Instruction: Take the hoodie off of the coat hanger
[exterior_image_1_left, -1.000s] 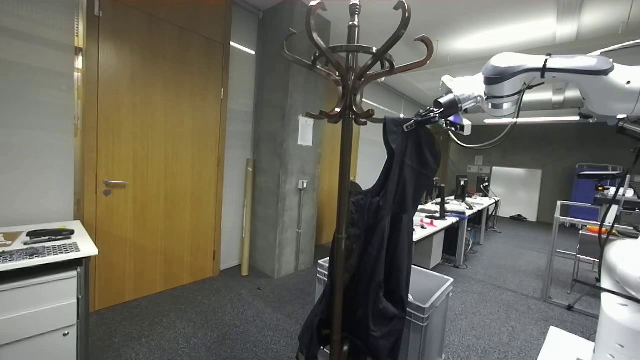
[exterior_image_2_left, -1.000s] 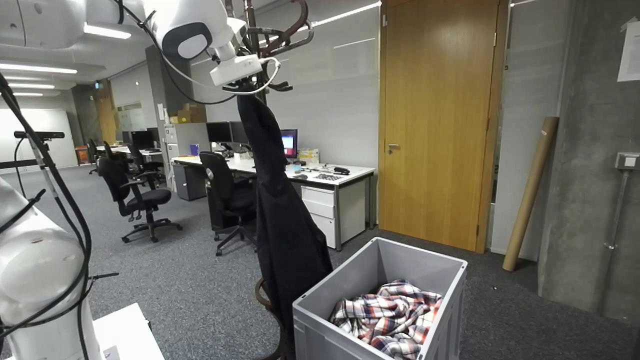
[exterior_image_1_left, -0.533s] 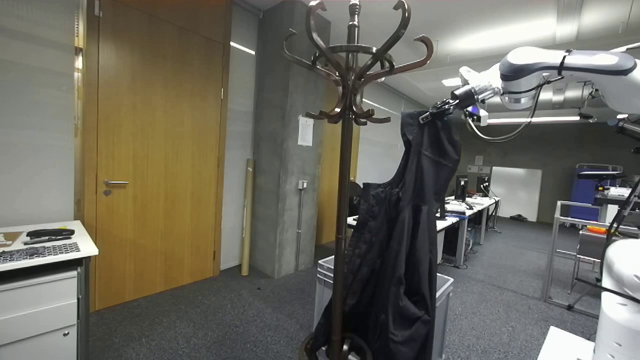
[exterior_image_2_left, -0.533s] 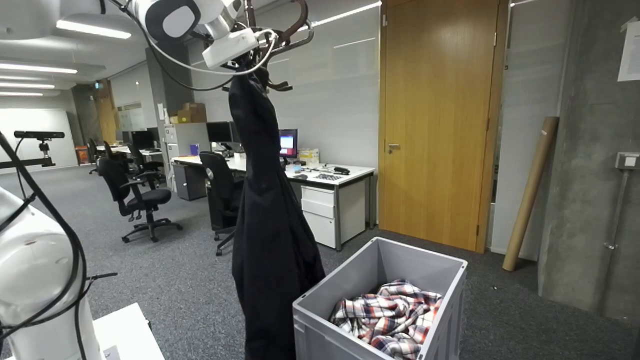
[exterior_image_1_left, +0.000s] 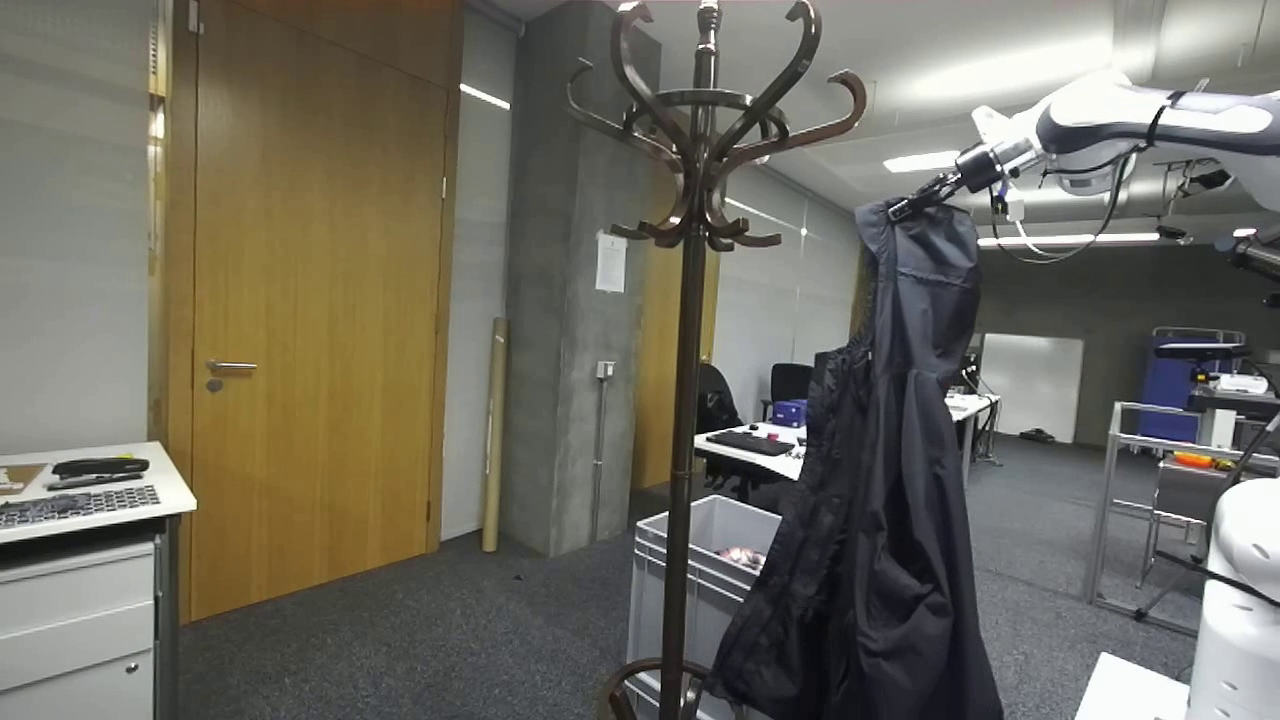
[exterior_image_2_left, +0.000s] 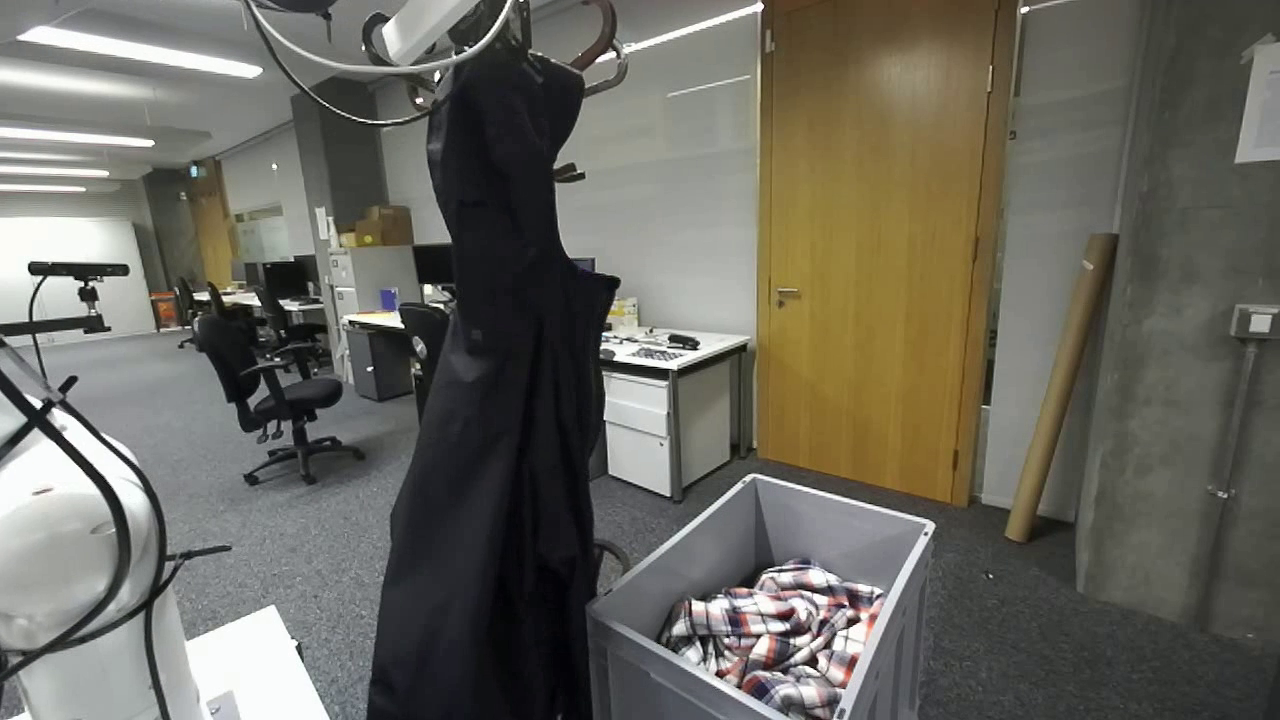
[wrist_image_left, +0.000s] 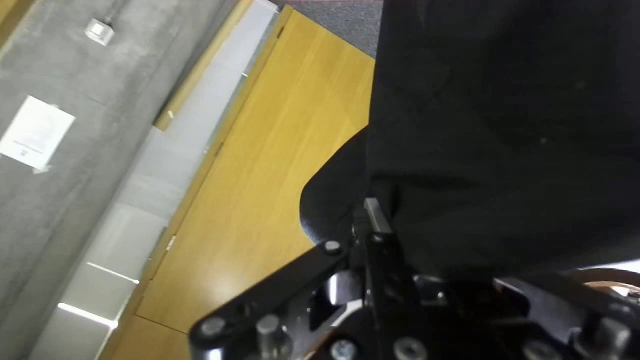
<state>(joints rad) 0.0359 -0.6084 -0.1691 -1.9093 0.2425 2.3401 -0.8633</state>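
Hoodie (exterior_image_1_left: 895, 470) hangs pinched in the tool (exterior_image_1_left: 903, 208); only an exterior view shows its top apart from the coat hanger (exterior_image_1_left: 687, 380).

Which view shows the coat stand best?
An exterior view: the coat stand has hooks and pole unblocked. In an exterior view where the black hoodie blocks it, only parts of it show; wrist view: brown curves, probably its.

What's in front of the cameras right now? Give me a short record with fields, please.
pincer: shut on the top of the hoodie
hoodie: black, hanging limp; its top is apart from the coat stand, contact lower down unclear
coat stand: dark brown, upright, nothing seen hanging on it
task: hoodie looks to be off the coat stand
bin: grey, with plaid cloth inside
door: wooden, shut
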